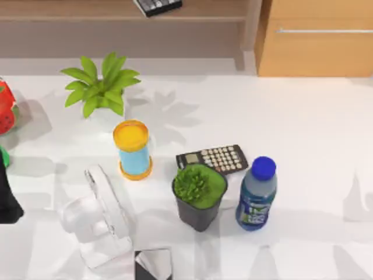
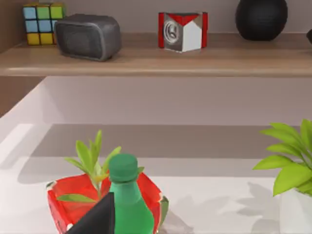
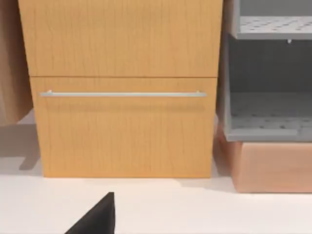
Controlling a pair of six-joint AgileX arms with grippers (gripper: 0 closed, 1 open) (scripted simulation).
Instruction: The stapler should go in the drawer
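The drawer (image 1: pixel 315 52) is at the table's back right, a light wooden front with a thin silver bar handle (image 1: pixel 323 30), and it is shut. The right wrist view faces the drawer (image 3: pixel 122 131) and handle (image 3: pixel 122 93) straight on, with a dark part of my right gripper (image 3: pixel 97 219) low in front. A pale white stapler (image 1: pixel 96 216) lies at the front left of the table. My left arm (image 1: pixel 6 201) is parked at the left edge, a short way from the stapler; a dark part of my left gripper (image 2: pixel 100 219) shows in its wrist view.
Between stapler and drawer stand a yellow-lidded blue can (image 1: pixel 133 150), a calculator (image 1: pixel 213 158), a dark pot with a green shrub (image 1: pixel 199 195) and a blue bottle (image 1: pixel 256 195). A leafy plant (image 1: pixel 99 87) stands back left. A green bottle (image 2: pixel 126 200) fronts a red pot (image 2: pixel 68 195).
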